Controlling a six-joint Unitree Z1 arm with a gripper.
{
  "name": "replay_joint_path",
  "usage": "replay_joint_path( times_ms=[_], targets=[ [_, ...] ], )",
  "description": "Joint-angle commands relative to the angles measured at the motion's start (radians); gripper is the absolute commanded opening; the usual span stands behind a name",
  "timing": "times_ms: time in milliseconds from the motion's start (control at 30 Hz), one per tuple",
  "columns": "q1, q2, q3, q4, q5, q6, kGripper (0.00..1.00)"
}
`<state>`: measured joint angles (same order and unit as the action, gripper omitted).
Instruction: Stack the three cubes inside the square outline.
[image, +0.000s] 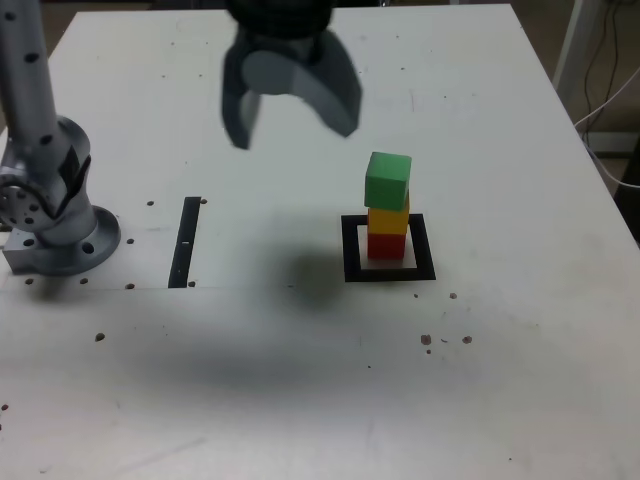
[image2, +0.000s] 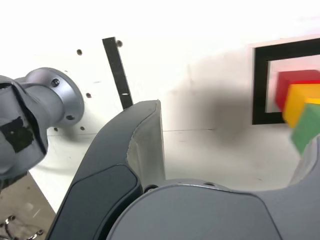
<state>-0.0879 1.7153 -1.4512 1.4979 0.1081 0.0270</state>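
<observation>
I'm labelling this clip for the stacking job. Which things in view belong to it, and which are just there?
Belong to the job:
- green cube, top of the stack
- yellow cube, in the middle
- red cube, at the bottom
- square outline, around the stack
- hand, open, empty, above the table

Just there:
- narrow black strip
- arm's base
- table

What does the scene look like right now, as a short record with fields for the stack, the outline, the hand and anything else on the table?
stack: green cube on yellow cube on red cube; green one sits slightly askew
outline: black square around the red cube
hand: hand open, empty, raised above the table, to the exterior view's left of the stack
arm base: arm base at the exterior view's left edge
other: black strip between base and outline
table: table, white, with small dark specks
</observation>
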Motion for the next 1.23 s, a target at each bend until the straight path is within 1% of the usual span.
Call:
replay_joint_path(
  times_ms=[0,133,333,500,733,967,1100,1200],
  targets=[
    [0.002,-0.04,0.063,-0.018,0.002,-0.008,1.0],
    [0.002,-0.085,0.176,-0.057,-0.001,-0.022,1.0],
    [0.003,-0.133,0.346,-0.15,-0.013,-0.051,1.0],
    [0.005,-0.151,0.465,-0.234,-0.028,-0.065,1.0],
    [0.038,-0.161,0.632,-0.375,-0.052,-0.069,1.0],
    [0.06,-0.159,0.738,-0.493,-0.06,-0.068,1.0],
    [0.06,-0.158,0.767,-0.524,-0.068,-0.068,1.0],
    [0.06,-0.158,0.774,-0.533,-0.071,-0.068,1.0]
  ],
)
